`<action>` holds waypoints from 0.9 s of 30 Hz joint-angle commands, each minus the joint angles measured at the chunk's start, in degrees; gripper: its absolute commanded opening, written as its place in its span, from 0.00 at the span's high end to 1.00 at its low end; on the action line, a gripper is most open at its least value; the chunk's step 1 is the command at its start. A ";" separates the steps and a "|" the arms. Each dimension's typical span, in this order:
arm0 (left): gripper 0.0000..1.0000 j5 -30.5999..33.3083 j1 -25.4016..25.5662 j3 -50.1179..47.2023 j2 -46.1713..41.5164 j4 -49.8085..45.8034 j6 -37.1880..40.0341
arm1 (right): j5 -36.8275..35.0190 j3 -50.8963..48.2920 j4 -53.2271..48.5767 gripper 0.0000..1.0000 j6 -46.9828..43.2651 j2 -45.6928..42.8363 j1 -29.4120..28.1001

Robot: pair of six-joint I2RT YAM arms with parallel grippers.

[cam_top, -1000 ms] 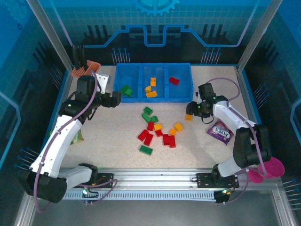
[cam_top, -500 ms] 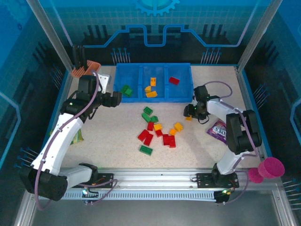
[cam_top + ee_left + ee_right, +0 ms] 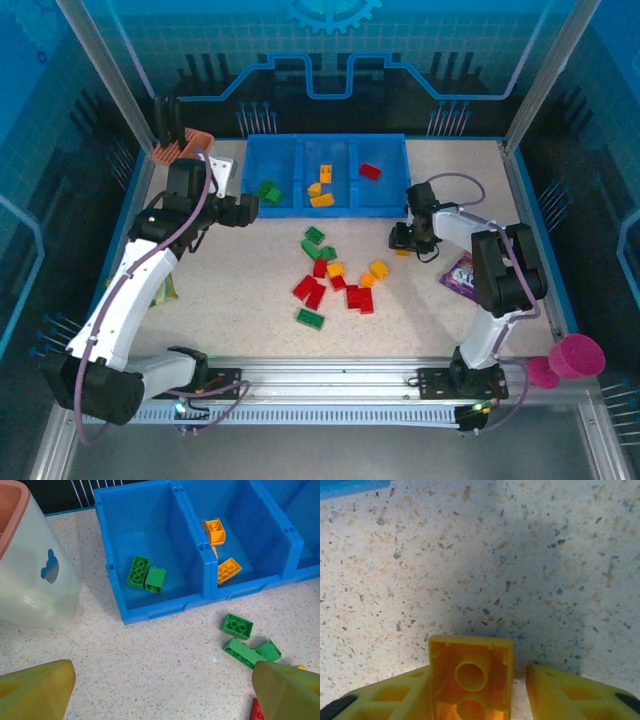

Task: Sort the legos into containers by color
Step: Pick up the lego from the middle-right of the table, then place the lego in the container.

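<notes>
Right claw (image 3: 400, 238), my nearer one, is low on the tabletop (image 3: 250, 280) just in front of the right end of the blue tray (image 3: 390, 140) from above, and in its wrist view I see a yellow brick (image 3: 470, 677) between its part-open fingers, long side pointing forward, touching one finger, with a gap to the other.

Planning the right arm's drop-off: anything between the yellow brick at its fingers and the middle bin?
Nothing loose shows in the way. Bare table runs from the yellow brick to the blue tray; only the tray's own front wall has to be cleared to reach the middle bin.
</notes>
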State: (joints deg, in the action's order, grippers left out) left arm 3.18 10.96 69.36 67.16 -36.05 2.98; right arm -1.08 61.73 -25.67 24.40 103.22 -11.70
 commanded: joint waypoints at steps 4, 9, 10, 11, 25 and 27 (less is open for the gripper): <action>0.07 0.54 -0.50 1.24 -0.90 -0.60 0.31 | -3.89 2.62 -3.92 0.63 -3.13 3.04 -2.30; 0.07 0.69 -0.50 0.55 -1.58 -0.23 0.40 | -3.86 5.35 -7.09 0.73 -7.14 2.00 -3.73; 0.07 0.70 -0.50 0.51 -1.68 -0.09 0.44 | -3.64 6.60 -8.20 0.74 -8.39 1.24 -4.25; 0.07 0.69 -0.50 0.49 -1.68 -0.11 0.50 | -3.55 8.29 -9.28 0.74 -9.46 0.74 -4.73; 0.06 1.39 -0.58 0.54 -2.03 0.41 0.84 | 0.06 43.28 -16.47 0.71 -21.14 7.12 -11.62; 0.06 1.52 -0.59 0.87 -2.03 0.10 0.93 | 0.77 47.16 -16.49 0.70 -22.05 9.78 -12.19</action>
State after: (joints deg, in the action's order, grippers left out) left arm 3.79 10.96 69.36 66.26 -36.05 3.14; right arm -2.33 105.08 -39.57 5.23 108.60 -22.83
